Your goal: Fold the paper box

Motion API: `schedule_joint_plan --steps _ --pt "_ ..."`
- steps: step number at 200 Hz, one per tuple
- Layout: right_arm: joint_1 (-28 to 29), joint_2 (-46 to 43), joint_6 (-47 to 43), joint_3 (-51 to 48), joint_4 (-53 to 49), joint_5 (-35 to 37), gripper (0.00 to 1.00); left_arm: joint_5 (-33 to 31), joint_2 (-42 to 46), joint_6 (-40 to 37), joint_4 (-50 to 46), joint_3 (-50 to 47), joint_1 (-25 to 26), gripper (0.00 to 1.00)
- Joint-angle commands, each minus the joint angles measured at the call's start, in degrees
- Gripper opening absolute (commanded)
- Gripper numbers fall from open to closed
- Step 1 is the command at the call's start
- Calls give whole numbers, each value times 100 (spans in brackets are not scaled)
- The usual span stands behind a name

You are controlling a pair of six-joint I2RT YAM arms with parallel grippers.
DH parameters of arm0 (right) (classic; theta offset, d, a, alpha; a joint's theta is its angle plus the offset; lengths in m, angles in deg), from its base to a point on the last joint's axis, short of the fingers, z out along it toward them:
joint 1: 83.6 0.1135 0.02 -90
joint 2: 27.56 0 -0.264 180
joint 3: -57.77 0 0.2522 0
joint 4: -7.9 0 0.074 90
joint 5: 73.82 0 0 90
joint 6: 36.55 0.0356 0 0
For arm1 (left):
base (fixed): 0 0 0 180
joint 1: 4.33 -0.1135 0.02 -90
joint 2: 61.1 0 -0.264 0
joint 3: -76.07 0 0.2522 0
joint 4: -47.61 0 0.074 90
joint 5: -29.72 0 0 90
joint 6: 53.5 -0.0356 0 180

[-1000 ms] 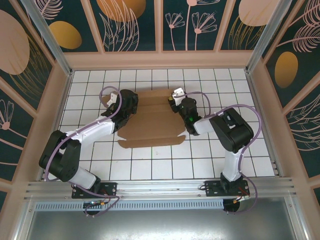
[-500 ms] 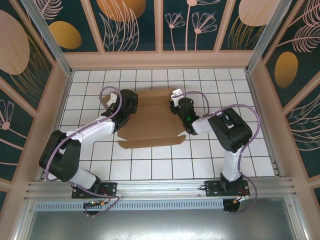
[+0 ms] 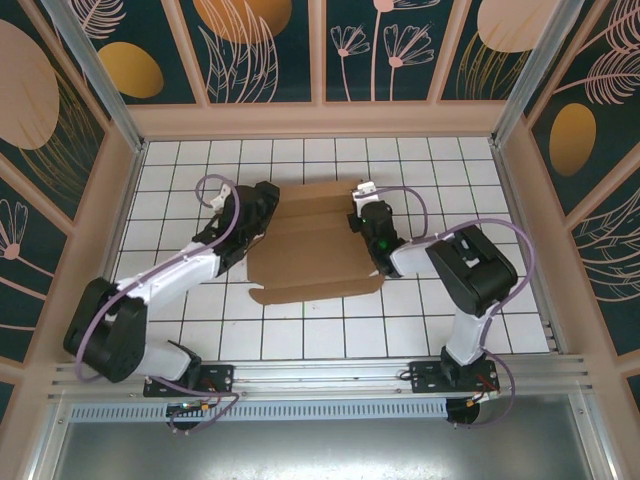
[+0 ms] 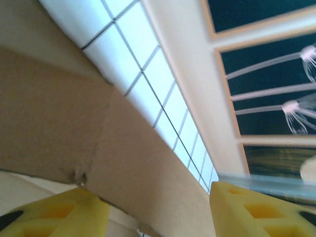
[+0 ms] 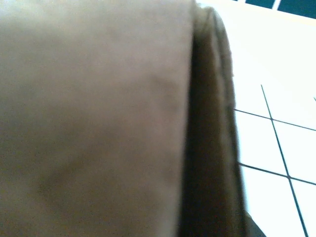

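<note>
Here, the right pincer [image 3: 364,207] nips the paper box's [image 3: 315,255] right flap, apparently to fold it inward, while the left pincer [image 3: 262,200] stands agape beside the left flap.

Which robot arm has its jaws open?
The left gripper, at the paper box's left edge: its yellow fingers stand well apart. The right gripper has its jaws shut on the box's right edge.

Two yellow fingers [image 4: 54,219] of left gripper [image 4: 157,200] spread apart, creased brown paper box [image 4: 64,123] between and above them, white tiled floor [image 4: 148,64] beyond, dark patterned panels [image 4: 266,64] above right finger.
</note>
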Motion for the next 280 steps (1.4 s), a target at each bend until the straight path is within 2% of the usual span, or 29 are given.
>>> schedule_joint_plan --steps 1,19,45,62,79,123,148,179,190,223,255,280 --pt "125 -390 477 -288 -71 616 0 536 714 -1490 -194 -388 17 55" --pt "265 -496 665 -383 -246 1065 0 469 1349 -2241 -786 -476 19 54" --pt "368 -624 1151 -388 -746 1291 0 250 2122 -3221 -1828 -229 12 54" --pt "394 -644 1333 -366 -1043 1273 0 388 2285 -3770 -1950 43 -3 53" --pt "397 -613 1393 -407 -1043 1352 0 589 1941 -4037 -2100 524 -88 50" --pt "406 -538 1540 -454 -1077 1162 0 2346 573 -3969 -1685 1112 -507 47" --pt "421 -617 1529 -489 -1091 1152 0 2701 -44 -4069 -1898 1466 -876 46" --pt "421 -662 1488 -472 -1163 1100 0 2183 -355 -4623 -2433 1869 -981 47" --pt "429 -667 1485 -463 -1182 1086 0 2213 -418 -4694 -2407 1859 -996 48" --pt "439 -700 1461 -429 -1239 1073 0 2142 -646 -4715 -2399 1799 -1011 48" --pt "441 -717 1450 -377 -1316 1039 0 1773 -757 -4726 -2471 1736 -1156 48" --pt "456 -706 1452 -306 -1373 1012 0 1913 -736 -4542 -2180 1530 -1160 49"
